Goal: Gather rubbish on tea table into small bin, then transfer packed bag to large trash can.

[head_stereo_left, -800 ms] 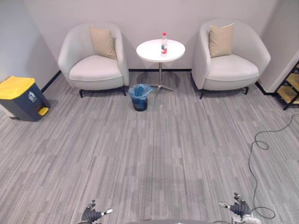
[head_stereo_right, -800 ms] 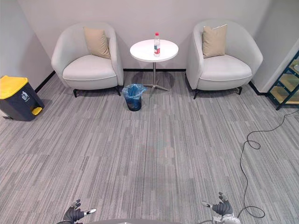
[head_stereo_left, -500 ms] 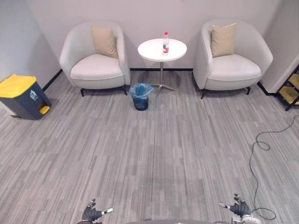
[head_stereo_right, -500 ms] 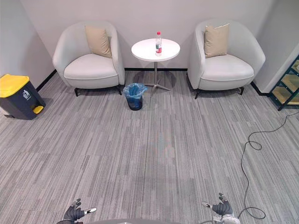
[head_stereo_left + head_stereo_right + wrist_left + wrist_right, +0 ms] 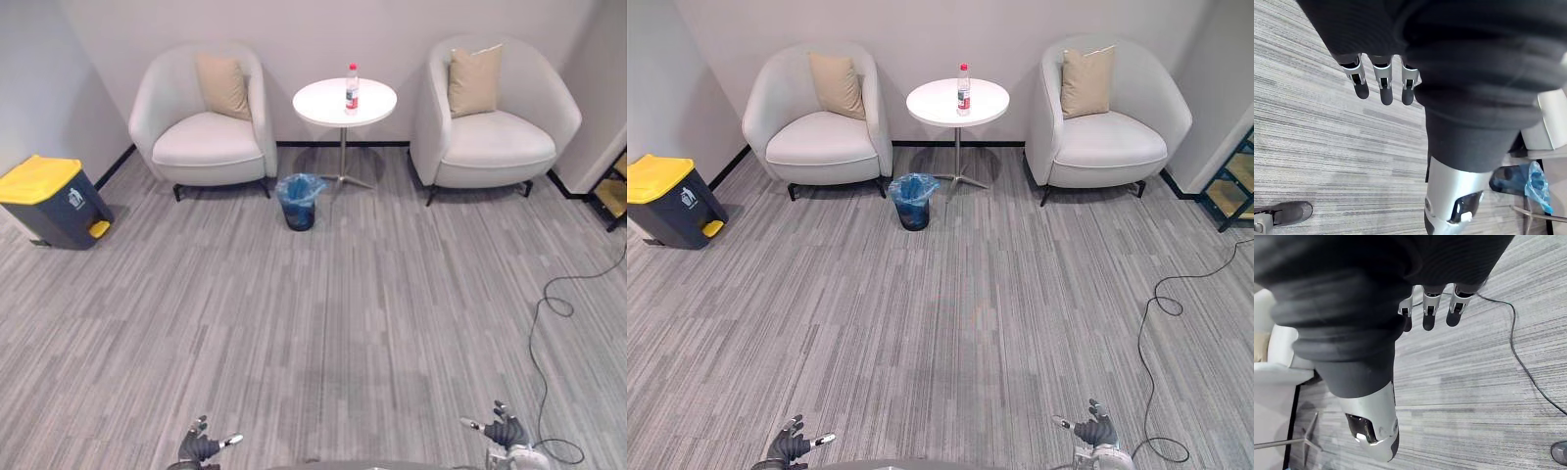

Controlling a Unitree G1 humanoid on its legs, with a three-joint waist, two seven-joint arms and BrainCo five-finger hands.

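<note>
Comparing these views with those taken just before, we find the whole scene displaced slightly to the right while every furnishing keeps its place relative to the others; we read this as a movement of the head camera, not of the things. We judge the approach to be under way, with no part of the gathering yet begun. At the near edge, the left hand (image 5: 203, 449) hangs low with straight, spread fingers and holds nothing; the right hand (image 5: 506, 432) hangs likewise, empty and relaxed, both well apart from the furniture. The surface is a grey striped carpet (image 5: 323, 294) running to a pale wall (image 5: 294, 29). From the left we note the large trash can (image 5: 49, 201), dark with a yellow lid, standing by the side wall; the left armchair (image 5: 201, 132), pale, with a tan cushion (image 5: 222, 86) propped against its back; the small bin (image 5: 299, 201), lined with a blue bag (image 5: 297, 185) and standing on the carpet just beside the table's foot; and the tea table (image 5: 323, 103), round and white on a single stem. The bottle (image 5: 351, 89), upright with a red cap, stands on the table top right of centre and is the one piece of rubbish we can make out. Farther right stands the right armchair (image 5: 495, 137) with its own tan cushion (image 5: 474, 80), and a dark shelf (image 5: 617, 191) at the frame's edge.
</note>
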